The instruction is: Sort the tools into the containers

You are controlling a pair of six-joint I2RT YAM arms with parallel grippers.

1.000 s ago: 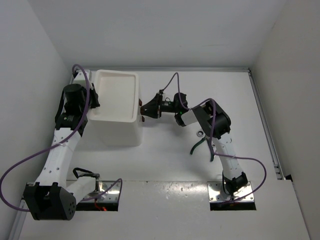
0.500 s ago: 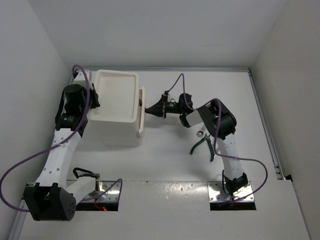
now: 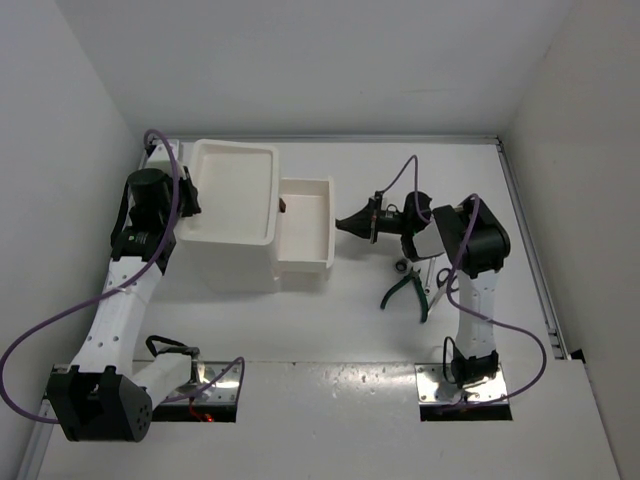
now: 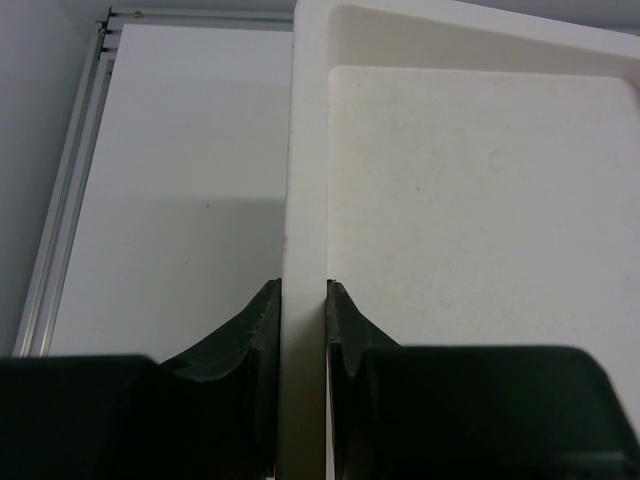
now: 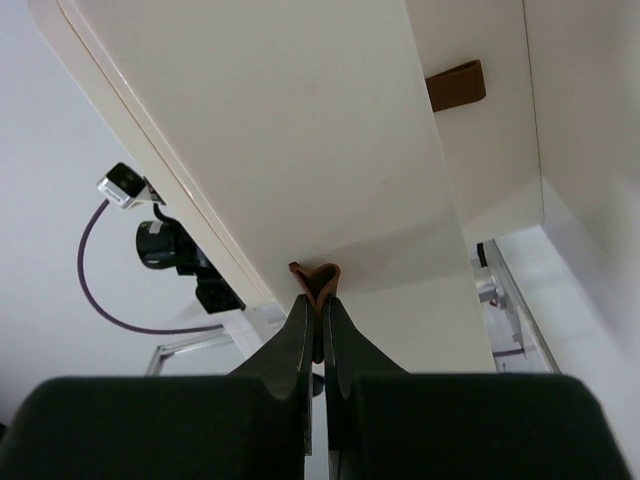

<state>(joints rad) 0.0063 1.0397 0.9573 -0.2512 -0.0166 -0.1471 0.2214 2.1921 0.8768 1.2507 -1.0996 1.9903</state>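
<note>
The white drawer box [image 3: 235, 215] stands at the back left. One drawer [image 3: 305, 225] is pulled out to the right and looks empty. My right gripper [image 3: 342, 226] is shut on that drawer's reddish-brown knob [image 5: 315, 280], its tips [image 5: 313, 303] pinching it. Another knob [image 5: 455, 85] shows on a second drawer front. My left gripper [image 4: 301, 292] is shut on the left rim [image 4: 308, 150] of the tray top, one finger on each side. Green-handled pliers [image 3: 406, 291] lie on the table under my right arm, with a silver wrench end [image 3: 400, 267] beside them. The scissors are partly hidden.
White walls close in the table on the left, back and right. A metal rail [image 3: 530, 260] runs along the right edge. The arm bases sit at the near edge.
My right gripper has pulled the knob to the right, and the drawer has slid out from nearly closed to well open. The left arm has not moved.
</note>
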